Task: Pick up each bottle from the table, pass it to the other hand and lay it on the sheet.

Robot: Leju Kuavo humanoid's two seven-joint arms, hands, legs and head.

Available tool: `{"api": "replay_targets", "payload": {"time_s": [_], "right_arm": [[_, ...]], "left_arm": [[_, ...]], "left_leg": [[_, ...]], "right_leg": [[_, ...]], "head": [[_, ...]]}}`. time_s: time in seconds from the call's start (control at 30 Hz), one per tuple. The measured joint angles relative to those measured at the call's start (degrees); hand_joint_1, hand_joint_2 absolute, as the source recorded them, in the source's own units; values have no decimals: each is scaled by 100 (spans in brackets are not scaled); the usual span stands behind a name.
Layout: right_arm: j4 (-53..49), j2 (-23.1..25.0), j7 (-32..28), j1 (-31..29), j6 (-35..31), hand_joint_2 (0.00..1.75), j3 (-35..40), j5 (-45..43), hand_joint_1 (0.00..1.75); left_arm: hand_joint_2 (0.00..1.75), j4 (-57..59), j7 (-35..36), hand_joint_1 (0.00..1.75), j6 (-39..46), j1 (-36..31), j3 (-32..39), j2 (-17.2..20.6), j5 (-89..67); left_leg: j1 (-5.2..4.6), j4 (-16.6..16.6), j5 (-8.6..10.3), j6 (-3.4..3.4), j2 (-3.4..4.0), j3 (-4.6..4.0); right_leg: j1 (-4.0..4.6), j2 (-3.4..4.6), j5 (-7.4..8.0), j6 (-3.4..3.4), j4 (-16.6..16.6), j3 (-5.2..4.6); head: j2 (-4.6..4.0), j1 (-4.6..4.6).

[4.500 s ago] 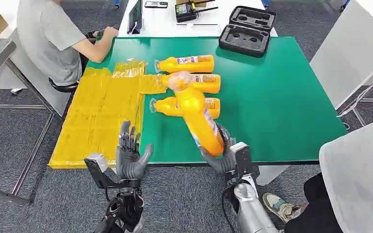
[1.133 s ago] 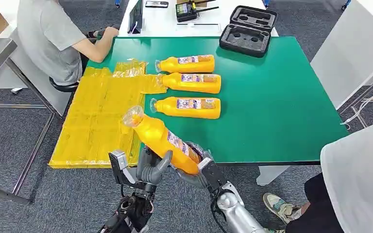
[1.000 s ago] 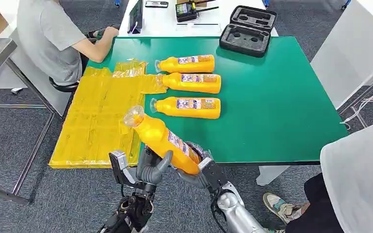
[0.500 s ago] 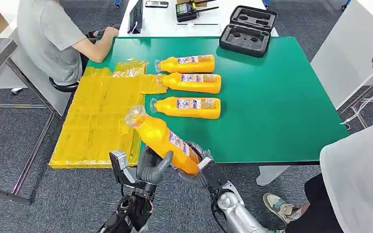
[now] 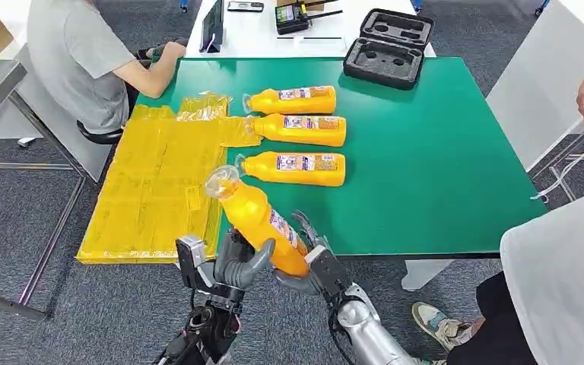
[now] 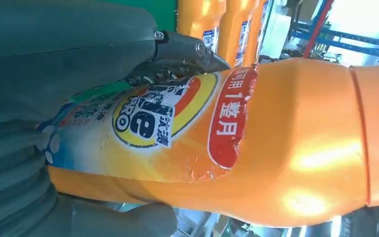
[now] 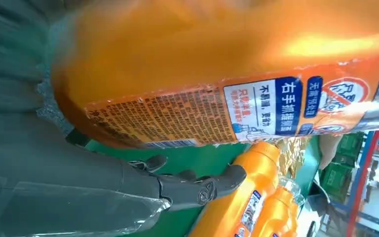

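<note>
Right now the head view catches the handover midway: the orange detergent bottle [image 5: 260,222] hangs tilted over the near edge of the green counter [image 5: 433,160], clear cap up and toward the yellow sheet [image 5: 156,182]. The left hand [image 5: 237,262] wraps its lower body from the sheet side, thumb across the front, while the right hand [image 5: 308,255] cradles the base with its fingers lifted and spread — it looks to be letting go, though its palm seems to touch the base. Three more bottles [image 5: 296,169] lie in a row on the counter beyond.

Seen from the left wrist, the thumb and dark fingers close round the label of the bottle [image 6: 237,148] — a firm wrap, not a fingertip pinch. Before the right hand leaves, this grip should carry the whole weight.

Seen from the right wrist, the bottle's back label [image 7: 217,98] passes above splayed fingers [image 7: 197,187] that press on nothing. The good move, I judge, is to draw the right hand down and away without knocking the base, then swing the bottle low over the sheet and lay it flat.
</note>
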Motion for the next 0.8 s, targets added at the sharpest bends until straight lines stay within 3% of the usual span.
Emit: {"api": "replay_targets", "payload": {"time_s": [0.3,0.6,0.8], "right_arm": [[120,79,13,0,-26,175,-162,85,0],[173,149,17,36,-22,175,-346,236,0],[188,184,17,48,-20,175,-391,251,0]], "left_arm": [[175,-324,-2,175,724,115,153,4,-626],[175,-1065,-2,175,2971,150,319,140,-1839],[175,-1322,-2,175,3137,156,323,236,-1902]], "left_leg": [[0,0,0,0,0,0],[1,0,0,0,0,0],[0,0,0,0,0,0]], "right_leg": [[0,0,0,0,0,0],[1,0,0,0,1,0],[0,0,0,0,1,0]], "head": [[0,0],[0,0],[0,2]]}}
